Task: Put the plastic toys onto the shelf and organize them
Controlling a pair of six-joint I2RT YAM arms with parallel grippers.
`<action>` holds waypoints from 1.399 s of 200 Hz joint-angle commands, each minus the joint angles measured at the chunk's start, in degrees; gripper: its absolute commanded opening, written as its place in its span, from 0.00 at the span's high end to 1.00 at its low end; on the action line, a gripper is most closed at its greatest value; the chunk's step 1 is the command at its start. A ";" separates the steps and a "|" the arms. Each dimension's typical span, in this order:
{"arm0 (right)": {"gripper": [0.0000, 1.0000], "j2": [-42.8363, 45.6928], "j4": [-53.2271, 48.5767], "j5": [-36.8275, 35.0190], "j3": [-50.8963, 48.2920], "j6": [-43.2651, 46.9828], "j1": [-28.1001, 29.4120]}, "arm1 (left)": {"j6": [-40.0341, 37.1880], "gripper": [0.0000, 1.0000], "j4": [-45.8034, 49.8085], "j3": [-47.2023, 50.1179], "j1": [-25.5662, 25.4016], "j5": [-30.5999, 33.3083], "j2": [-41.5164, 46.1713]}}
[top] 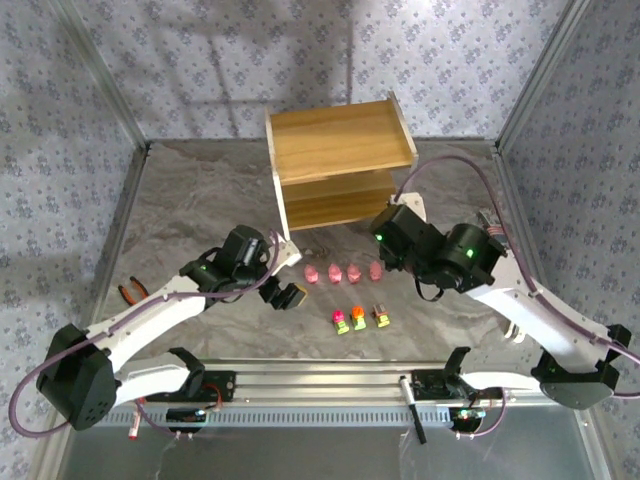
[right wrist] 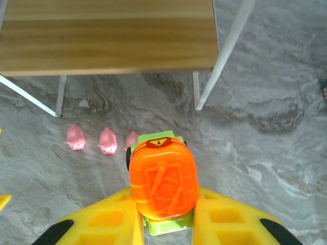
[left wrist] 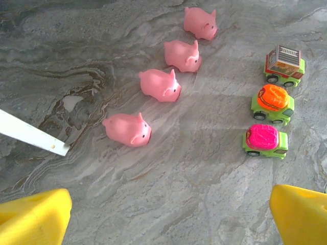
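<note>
Orange-handled pliers (top: pixel 132 292) lie near the left edge of the bench (top: pixel 200 200), well apart from the toys and no part of the job. Next comes the left claw (left wrist: pixel 169 217), its yellow fingers spread wide and holding nothing. It hovers over the middle of the bench, near a white leg of the shelf (top: pixel 340 150).

Ahead of it four pink pigs (left wrist: pixel 160 85) stand in a row in front of the shelf. Nearer the arms three cars (left wrist: pixel 272 103) sit in a short row of their own, topped pink, orange and brownish.

Further right, the right claw (right wrist: pixel 164 194) pinches a fourth, orange-topped car (right wrist: pixel 163 173) between its pads. The car is off the bench and faces away from the shelf, which stands toward the far edge. How high the car hangs is hard to judge. Both boards look bare from above.

So the step in hand seems to be carrying the first toy over, with seven left on the bench. The next move calls for bringing the car in over a board, clear of the white leg and the raised side edge. It then needs setting down on its wheels toward one end before the pads part, so the others have room.
</note>
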State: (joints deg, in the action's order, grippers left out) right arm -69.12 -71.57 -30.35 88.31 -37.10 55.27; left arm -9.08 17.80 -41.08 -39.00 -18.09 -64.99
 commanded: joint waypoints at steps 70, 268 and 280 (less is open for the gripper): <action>0.74 -19.75 -15.54 -5.35 42.31 16.02 -3.46 | -2.65 0.00 -1.77 -1.92 -4.94 2.70 -2.23; 0.73 -39.04 -16.61 16.96 66.07 26.12 -26.80 | -3.25 0.00 -9.11 1.97 -12.00 9.55 -1.99; 0.73 -39.57 -16.54 17.29 66.11 26.18 -27.07 | -3.30 0.00 -9.19 2.13 -11.98 9.71 -1.93</action>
State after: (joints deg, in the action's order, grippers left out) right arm -107.57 -88.14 -15.53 152.53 -12.34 29.10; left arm -11.55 9.85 -39.90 -50.65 -9.30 -67.35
